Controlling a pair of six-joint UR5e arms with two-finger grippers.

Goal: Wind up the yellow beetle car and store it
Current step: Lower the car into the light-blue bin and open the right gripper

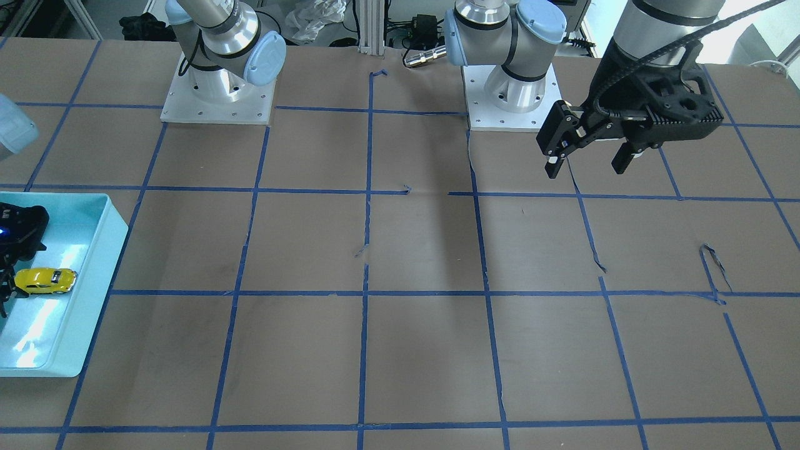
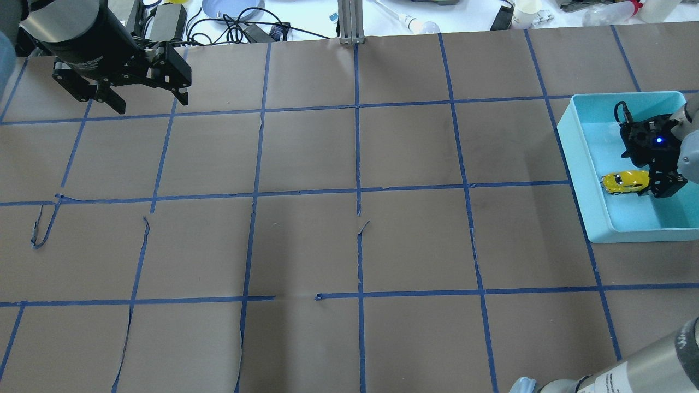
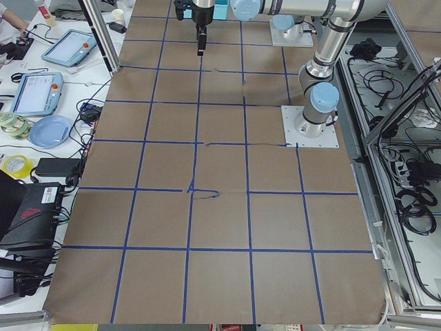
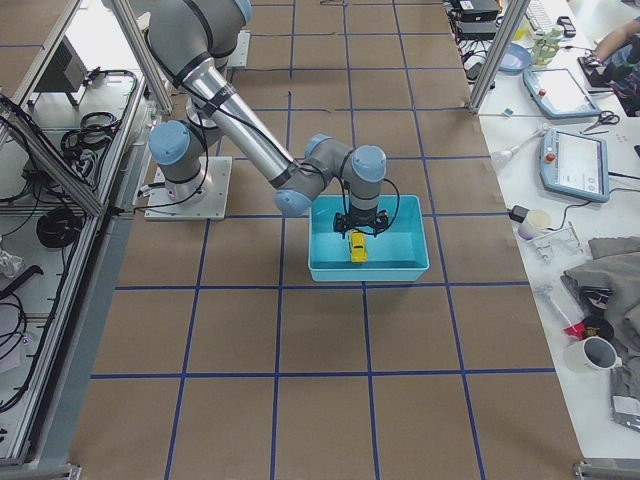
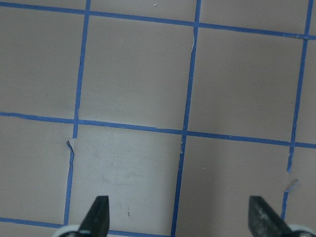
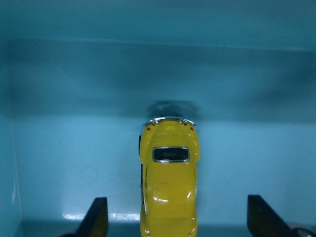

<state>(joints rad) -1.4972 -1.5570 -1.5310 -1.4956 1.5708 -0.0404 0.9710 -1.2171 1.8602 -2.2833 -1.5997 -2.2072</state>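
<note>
One yellow beetle car (image 2: 626, 182) in teal tray (image 2: 595, 136), right gripper (image 6: 178, 219) wide around it, left gripper (image 5: 180, 215) wide.

From the end of the surface (image 3: 220, 221) I see brown paper gridded with blue tape (image 3: 207, 249). My left arm (image 3: 325, 52) rises from its base plate (image 3: 311, 132). The left tool (image 3: 200, 47) hangs at the view's top, its opening unreadable. A teach pendant (image 3: 38, 93) and blue plate (image 3: 49, 131) lie alongside.

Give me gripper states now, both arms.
Left gripper: open, empty.
Right gripper: open, straddling the yellow beetle car in the teal bin, not gripping it.
</note>
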